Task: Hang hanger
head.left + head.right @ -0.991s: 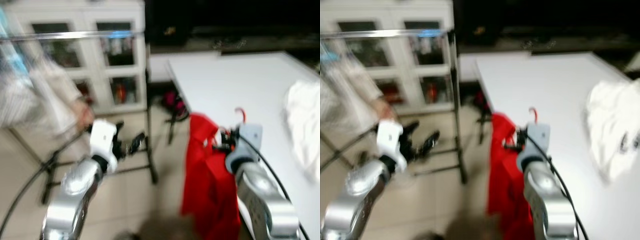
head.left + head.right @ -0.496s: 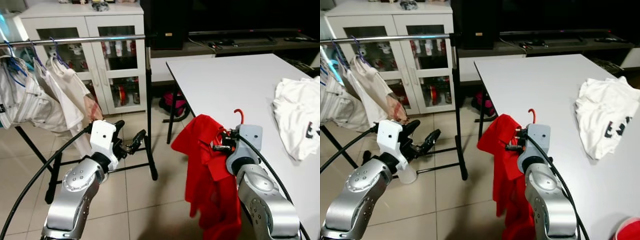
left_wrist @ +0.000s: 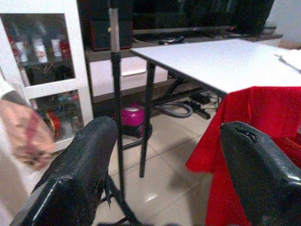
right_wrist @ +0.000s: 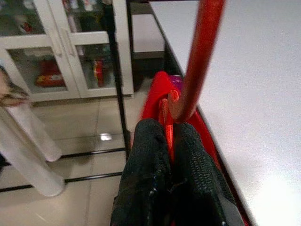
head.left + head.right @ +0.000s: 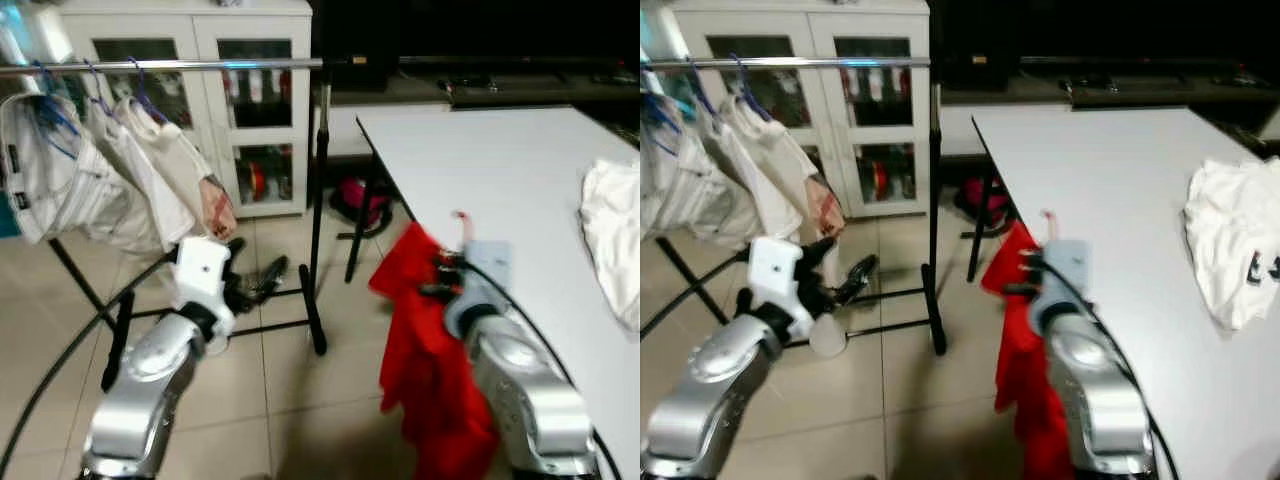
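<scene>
Beside the table's (image 5: 500,160) near-left corner, the right gripper (image 4: 169,141) pinches the hanger (image 4: 197,61), left gripper (image 3: 164,155) spread; the dangling red shirt (image 5: 430,370) could snag.

Head views: we find both blurred. White T-shirt (image 5: 612,238) cut by the frame edge. Red hanger (image 4: 200,56): hook top cut off in the right wrist view, shoulders hidden under the red garment (image 5: 428,355). Bottles in the glass-door cabinet (image 5: 868,120) too small to identify.
</scene>
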{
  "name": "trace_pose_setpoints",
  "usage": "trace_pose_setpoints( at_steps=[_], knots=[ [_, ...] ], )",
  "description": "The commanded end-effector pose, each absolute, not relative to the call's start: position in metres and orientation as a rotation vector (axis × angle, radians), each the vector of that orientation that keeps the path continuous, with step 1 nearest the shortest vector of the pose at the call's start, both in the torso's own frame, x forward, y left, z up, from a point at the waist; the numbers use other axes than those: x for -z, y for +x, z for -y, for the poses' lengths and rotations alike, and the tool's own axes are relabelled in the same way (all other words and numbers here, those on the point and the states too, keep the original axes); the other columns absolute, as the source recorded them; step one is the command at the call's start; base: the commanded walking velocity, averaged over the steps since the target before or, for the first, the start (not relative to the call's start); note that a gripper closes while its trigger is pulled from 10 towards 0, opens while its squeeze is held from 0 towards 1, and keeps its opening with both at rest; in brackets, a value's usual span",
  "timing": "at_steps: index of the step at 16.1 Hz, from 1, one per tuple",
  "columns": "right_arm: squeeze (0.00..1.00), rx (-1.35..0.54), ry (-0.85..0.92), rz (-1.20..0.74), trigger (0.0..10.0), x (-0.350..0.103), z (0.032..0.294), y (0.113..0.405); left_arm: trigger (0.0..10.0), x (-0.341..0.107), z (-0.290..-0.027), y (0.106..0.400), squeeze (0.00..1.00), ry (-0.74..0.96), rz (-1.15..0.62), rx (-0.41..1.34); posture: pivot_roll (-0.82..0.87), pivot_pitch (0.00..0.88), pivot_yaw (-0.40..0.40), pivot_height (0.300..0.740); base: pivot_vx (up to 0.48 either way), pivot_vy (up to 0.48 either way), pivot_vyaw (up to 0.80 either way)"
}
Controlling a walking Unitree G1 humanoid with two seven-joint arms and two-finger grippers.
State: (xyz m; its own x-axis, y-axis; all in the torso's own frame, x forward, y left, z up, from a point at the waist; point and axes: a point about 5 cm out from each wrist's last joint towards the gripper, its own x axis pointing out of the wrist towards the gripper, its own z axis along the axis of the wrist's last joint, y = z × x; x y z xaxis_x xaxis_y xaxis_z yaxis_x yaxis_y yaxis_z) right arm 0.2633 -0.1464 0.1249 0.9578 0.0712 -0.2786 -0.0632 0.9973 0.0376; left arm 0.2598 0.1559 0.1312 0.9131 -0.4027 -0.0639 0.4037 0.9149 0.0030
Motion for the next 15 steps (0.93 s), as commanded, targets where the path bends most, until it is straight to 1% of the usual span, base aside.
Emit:
trace_pose_setpoints(
  at_steps=[1, 3, 4, 5, 9, 10, 13, 15],
  knots=[
    [0.00, -0.045, 0.015, -0.266, 10.0, -0.128, 0.155, 0.263, 10.0, -0.135, -0.149, 0.262, 0.00, 0.009, -0.051, 0.436, -0.05, 0.000, -0.010, 0.740, 0.000, 0.409, 0.00],
    [0.00, -0.048, 0.012, -0.268, 10.0, -0.127, 0.156, 0.263, 10.0, -0.134, -0.148, 0.262, 0.00, 0.007, -0.051, 0.436, -0.05, 0.000, -0.012, 0.740, 0.000, 0.383, 0.00],
    [0.00, -0.049, 0.011, -0.269, 10.0, -0.127, 0.157, 0.263, 10.0, -0.134, -0.148, 0.262, 0.00, 0.028, -0.048, 0.440, -0.06, 0.000, -0.013, 0.740, 0.000, 0.000, 0.00],
    [0.00, -0.052, 0.008, -0.271, 10.0, -0.127, 0.157, 0.262, 10.0, -0.135, -0.148, 0.262, 0.00, 0.053, -0.043, 0.441, -0.06, 0.000, -0.013, 0.740, 0.000, -0.480, 0.00],
    [0.00, -0.068, 0.000, -0.274, 10.0, -0.126, 0.158, 0.264, 10.0, -0.134, -0.147, 0.261, 0.00, 0.040, -0.044, 0.432, -0.05, 0.000, -0.018, 0.740, 0.000, -0.480, 0.00],
    [0.00, -0.081, -0.006, -0.271, 10.0, -0.127, 0.156, 0.264, 10.0, -0.133, -0.148, 0.261, 0.00, 0.013, -0.048, 0.412, -0.05, 0.000, -0.020, 0.740, 0.000, 0.000, 0.00],
    [0.00, -0.149, -0.060, -0.253, 10.0, -0.130, 0.149, 0.266, 10.0, -0.133, -0.148, 0.261, 0.00, 0.010, -0.045, 0.412, -0.05, 0.000, -0.028, 0.740, 0.000, 0.000, 0.00],
    [0.00, -0.165, -0.055, -0.254, 10.0, -0.130, 0.148, 0.267, 10.0, -0.132, -0.148, 0.261, 0.00, 0.012, -0.044, 0.408, -0.05, 0.000, -0.032, 0.740, 0.000, 0.000, 0.00]
  ],
)
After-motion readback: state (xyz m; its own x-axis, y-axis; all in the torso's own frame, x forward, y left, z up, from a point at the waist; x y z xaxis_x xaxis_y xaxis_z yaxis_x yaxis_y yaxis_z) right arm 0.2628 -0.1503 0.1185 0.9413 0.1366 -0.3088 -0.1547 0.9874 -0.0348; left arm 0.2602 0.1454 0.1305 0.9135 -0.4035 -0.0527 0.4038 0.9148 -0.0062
